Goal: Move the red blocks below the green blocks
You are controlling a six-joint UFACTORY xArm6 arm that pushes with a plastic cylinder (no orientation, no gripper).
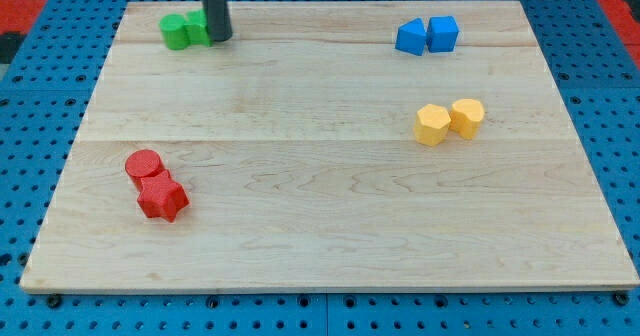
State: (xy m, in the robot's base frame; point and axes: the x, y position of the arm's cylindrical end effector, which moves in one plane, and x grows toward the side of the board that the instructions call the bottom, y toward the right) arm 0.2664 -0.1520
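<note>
Two green blocks (183,30) sit side by side near the view's top left; their shapes are partly hidden by the rod. My tip (219,38) rests on the board touching the right side of the green pair. A red cylinder (143,165) and a red star-shaped block (162,198) lie touching each other at the view's lower left, far below the green blocks and a little to their left.
Two blue blocks (427,35) sit together at the view's top right. Two yellow blocks (449,121) sit together at the right of middle. The wooden board (330,196) lies on a blue pegboard (30,136).
</note>
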